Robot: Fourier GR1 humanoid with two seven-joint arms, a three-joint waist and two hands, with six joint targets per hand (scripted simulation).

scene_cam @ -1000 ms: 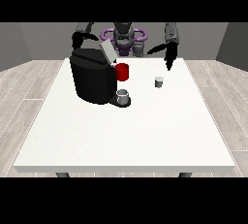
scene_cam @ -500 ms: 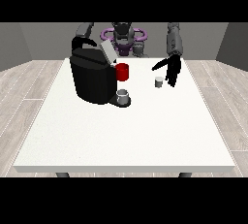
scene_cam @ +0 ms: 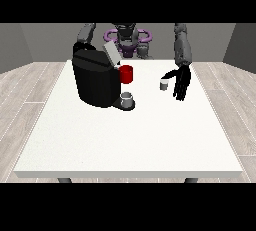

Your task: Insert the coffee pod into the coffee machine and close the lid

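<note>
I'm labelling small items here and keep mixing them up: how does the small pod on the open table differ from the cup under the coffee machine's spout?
The coffee pod stands on the bare table, beside the robot hand at the view's right; the cup sits on the drip base of the coffee machine. The pod looks smaller and paler, with a dark base; the cup looks wider and plain grey. Both stand upright, and no hand holds either.

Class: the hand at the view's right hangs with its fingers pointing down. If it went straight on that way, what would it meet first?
Probably the white table. The hand points down beside the coffee pod, which looks just left of its line, though depth is unclear.
</note>
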